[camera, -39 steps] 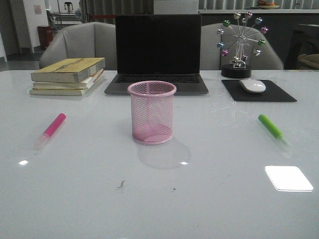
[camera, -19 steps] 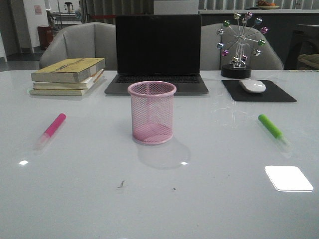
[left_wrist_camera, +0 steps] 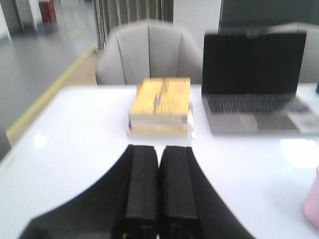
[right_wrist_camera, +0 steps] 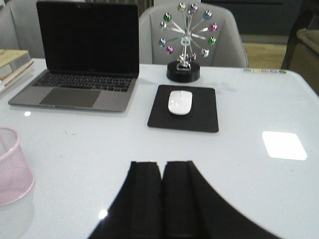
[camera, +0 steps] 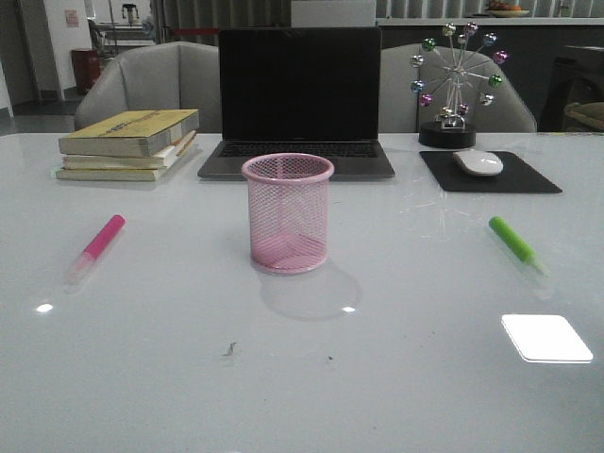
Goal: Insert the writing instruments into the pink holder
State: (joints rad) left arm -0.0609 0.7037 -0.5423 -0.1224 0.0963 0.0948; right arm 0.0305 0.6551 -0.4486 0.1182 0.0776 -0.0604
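The pink holder [camera: 288, 213], a wire-mesh cup, stands upright and empty at the table's middle; a sliver of it shows in the left wrist view [left_wrist_camera: 311, 205] and its side in the right wrist view [right_wrist_camera: 12, 167]. A hot pink marker [camera: 97, 244] lies flat to its left, a bright green marker [camera: 515, 243] flat to its right. Neither arm appears in the front view. My left gripper [left_wrist_camera: 159, 149] is shut with nothing in it, held above the table facing the books. My right gripper [right_wrist_camera: 162, 165] is shut and empty too, facing the mouse pad. Both markers are out of the wrist views.
A stack of books [camera: 130, 143] lies at the back left. An open laptop [camera: 298, 104] stands behind the holder. At the back right, a white mouse [camera: 478, 162] rests on a black pad [camera: 489, 173] beside a ferris-wheel ornament [camera: 457, 87]. Grey chairs stand beyond the table.
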